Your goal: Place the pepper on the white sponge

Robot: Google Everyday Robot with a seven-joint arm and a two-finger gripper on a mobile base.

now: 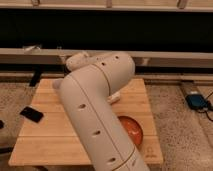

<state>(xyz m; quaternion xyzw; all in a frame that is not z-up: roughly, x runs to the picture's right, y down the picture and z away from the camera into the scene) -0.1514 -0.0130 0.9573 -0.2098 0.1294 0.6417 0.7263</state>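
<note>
A: Starting at the left — what lay there?

B: A flat black slab (31,114) on the tabletop, near its left edge. The tabletop was pale wood, planked, matte, with squared corners.

A: And in the middle?

B: The arm (97,115) filled it — smooth off-white shell, rounded like a bent tube, with small round holes along its side. It folded over the tabletop and hid most of the surface behind it.

A: The pincer?

B: Not in view; it sat somewhere beyond the elbow, so I could not tell whether it was open, closed or gripping anything.

A: The pepper, the sponge?

B: Neither showed. If they were on the tabletop, they were behind the arm; I could not tell where.

A: How would you expect the pepper to handle?

B: My judgement only: light, slim, with a waxy skin that might slip. I would pinch it across the middle of the body, not the thin stem. The sponge should be soft and give a little under it.

A: To the right?

B: A round orange-red bowl (134,131), glossy, touching the arm's outline. Farther right, on the floor, a blue box (196,101) with cables.
</note>
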